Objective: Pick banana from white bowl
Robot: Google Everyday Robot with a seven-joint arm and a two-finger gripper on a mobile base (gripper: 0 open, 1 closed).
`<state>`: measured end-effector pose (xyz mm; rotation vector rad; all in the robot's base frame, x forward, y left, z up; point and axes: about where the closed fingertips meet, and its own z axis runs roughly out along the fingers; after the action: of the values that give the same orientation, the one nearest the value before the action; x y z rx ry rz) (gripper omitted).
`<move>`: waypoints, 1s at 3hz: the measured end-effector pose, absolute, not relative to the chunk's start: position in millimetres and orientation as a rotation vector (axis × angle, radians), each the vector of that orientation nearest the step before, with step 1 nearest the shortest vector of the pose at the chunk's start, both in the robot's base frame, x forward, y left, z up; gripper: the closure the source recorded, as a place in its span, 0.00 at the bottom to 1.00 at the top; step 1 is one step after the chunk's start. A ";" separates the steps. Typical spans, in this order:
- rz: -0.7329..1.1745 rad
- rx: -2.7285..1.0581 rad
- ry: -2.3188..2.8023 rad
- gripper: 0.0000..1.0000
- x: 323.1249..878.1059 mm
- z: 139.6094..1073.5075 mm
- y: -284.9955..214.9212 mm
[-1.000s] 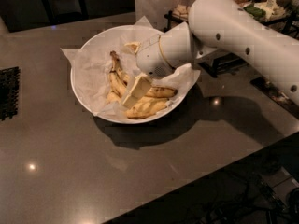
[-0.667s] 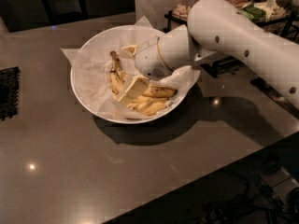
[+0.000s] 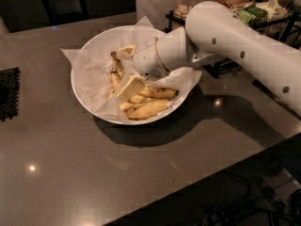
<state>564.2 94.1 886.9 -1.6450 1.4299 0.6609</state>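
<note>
The white bowl (image 3: 84, 60) stands on the grey table, lined with crinkled white paper. The curved banana (image 3: 114, 77) lies in its left-middle part, with its blackened stem end pointing to the back. Two straighter spotted bananas (image 3: 149, 109) lie at the front right of the bowl. My gripper (image 3: 130, 86) reaches in from the right on the white arm (image 3: 225, 36). It is low inside the bowl, right beside the curved banana and over the straighter ones. Part of the curved banana is hidden behind it.
A black grate (image 3: 7, 94) sits at the table's left edge. A rack with packed food (image 3: 254, 8) stands at the back right behind the arm. The table's front edge (image 3: 207, 173) runs diagonally at the lower right, with cables on the floor below.
My gripper has shifted a little to the left inside the bowl, closer to the curved banana. The bananas and the bowl have not moved.
</note>
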 end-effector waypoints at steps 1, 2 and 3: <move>0.616 -1.641 1.457 0.15 575.7 884.9 88.2; 0.531 -1.632 1.493 0.14 588.0 886.6 74.3; 0.523 -1.609 1.507 0.32 588.3 882.6 69.4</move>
<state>588.3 69.4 882.6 -1.6089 1.5066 0.5229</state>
